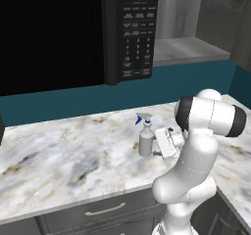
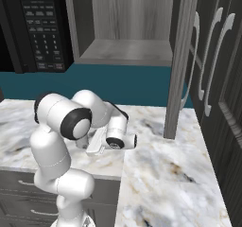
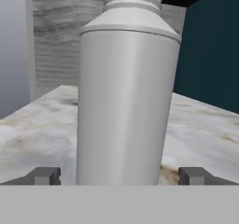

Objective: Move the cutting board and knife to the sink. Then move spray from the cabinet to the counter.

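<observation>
A pale grey, ribbed-necked plastic spray bottle (image 3: pixel 123 101) stands upright on the white-grey marble-patterned counter (image 3: pixel 200 125) between two dark, spread fingertips (image 3: pixel 44 175).

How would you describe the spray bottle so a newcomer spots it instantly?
Start at the black microwave and drop to the marble counter below its keypad. The spray stands upright there, just in front of the gripper, whose fingers sit apart on either side. It is a small pale grey bottle with a blue nozzle tip.

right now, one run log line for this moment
spray upright on counter | hand open, fingertips either side | cabinet shelf bare
</observation>
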Robot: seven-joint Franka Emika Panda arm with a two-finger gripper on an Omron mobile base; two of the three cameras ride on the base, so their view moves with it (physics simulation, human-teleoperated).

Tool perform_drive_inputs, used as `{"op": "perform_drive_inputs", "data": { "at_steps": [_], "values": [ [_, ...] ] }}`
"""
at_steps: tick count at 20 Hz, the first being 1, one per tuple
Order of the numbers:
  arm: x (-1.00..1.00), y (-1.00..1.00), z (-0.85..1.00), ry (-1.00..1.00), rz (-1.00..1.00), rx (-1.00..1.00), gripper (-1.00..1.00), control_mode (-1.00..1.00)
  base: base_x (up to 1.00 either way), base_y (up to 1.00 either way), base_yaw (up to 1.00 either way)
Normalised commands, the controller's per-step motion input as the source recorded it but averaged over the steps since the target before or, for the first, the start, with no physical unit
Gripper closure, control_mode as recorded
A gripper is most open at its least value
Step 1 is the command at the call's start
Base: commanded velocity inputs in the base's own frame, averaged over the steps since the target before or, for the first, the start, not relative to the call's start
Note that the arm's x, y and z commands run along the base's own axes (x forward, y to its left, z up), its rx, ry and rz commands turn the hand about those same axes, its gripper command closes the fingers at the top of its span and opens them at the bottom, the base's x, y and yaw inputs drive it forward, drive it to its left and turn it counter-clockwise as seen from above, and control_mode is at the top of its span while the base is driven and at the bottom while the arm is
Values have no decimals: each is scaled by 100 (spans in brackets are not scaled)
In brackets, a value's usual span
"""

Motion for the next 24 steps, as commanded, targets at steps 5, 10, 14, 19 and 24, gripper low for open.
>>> {"op": "perform_drive_inputs", "data": {
  "at_steps": [5, 10, 14, 19, 24],
  "values": [
    [-6, -22, 8, -1, 0, 0, -100, -100, 0, 0, 0],
    [-7, -26, 11, 0, 0, 0, -100, -100, 0, 0, 0],
    [-14, -21, 16, -2, 0, -4, -100, -100, 0, 0, 0],
    [-19, -19, 21, -2, 0, -7, -100, -100, 0, 0, 0],
    [-28, -10, 20, -4, -4, -10, -100, -100, 0, 0, 0]
  ]
}}
